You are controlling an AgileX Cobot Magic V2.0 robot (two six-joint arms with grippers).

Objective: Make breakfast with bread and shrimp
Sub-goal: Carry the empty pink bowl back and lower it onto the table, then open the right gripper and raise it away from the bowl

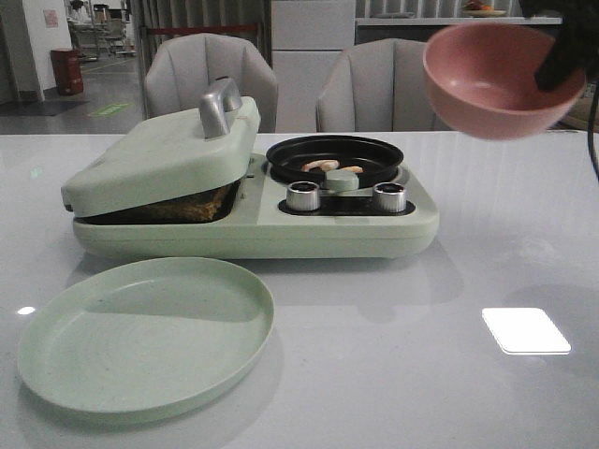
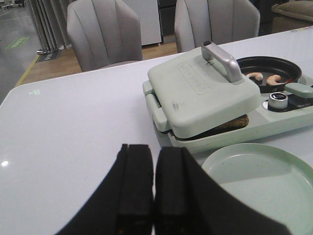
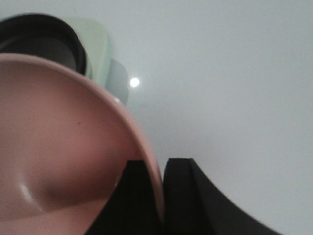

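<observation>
The bread (image 1: 182, 208) (image 2: 230, 123) lies pressed under the nearly closed lid (image 1: 164, 154) (image 2: 200, 90) of the pale green breakfast maker; only its brown edge shows. The shrimp (image 1: 329, 167) (image 2: 264, 77) rest in the black round pan (image 1: 334, 150) on the maker's right half. My right gripper (image 3: 157, 166) is shut on the rim of a pink bowl (image 1: 496, 79) (image 3: 63, 152), held tilted in the air to the right of and above the pan. My left gripper (image 2: 154, 152) is shut on nothing, hovering over bare table left of the maker.
An empty pale green plate (image 1: 140, 332) (image 2: 259, 183) sits at the front left, just before the maker. Two silver knobs (image 1: 302, 195) stand on the maker's front. Two grey chairs (image 1: 211, 79) stand behind the table. A bright light reflection (image 1: 525, 330) shows on the table at the right.
</observation>
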